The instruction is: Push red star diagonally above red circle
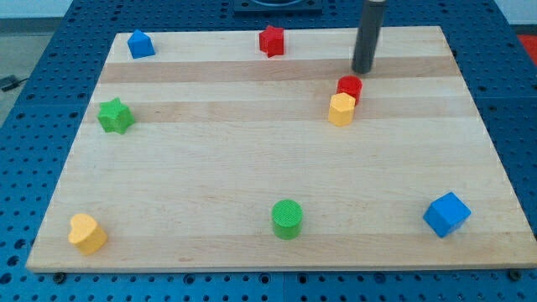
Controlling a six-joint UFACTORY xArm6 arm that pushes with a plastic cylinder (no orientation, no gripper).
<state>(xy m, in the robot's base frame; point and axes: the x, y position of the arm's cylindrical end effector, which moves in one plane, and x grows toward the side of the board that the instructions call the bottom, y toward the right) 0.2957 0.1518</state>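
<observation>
The red star (271, 39) sits near the view's top edge of the wooden board (210, 159), about in the middle. The red circle (350, 86) lies to its lower right, touching a yellow hexagon block (341, 110) just below it. My tip (362, 70) stands just above and slightly right of the red circle, close to it, and well to the right of the red star.
A blue block (140, 44) sits at the top left, a green star (115, 115) at the left, a yellow heart (86, 233) at the bottom left, a green circle (287, 219) at the bottom middle, a blue cube (446, 215) at the bottom right.
</observation>
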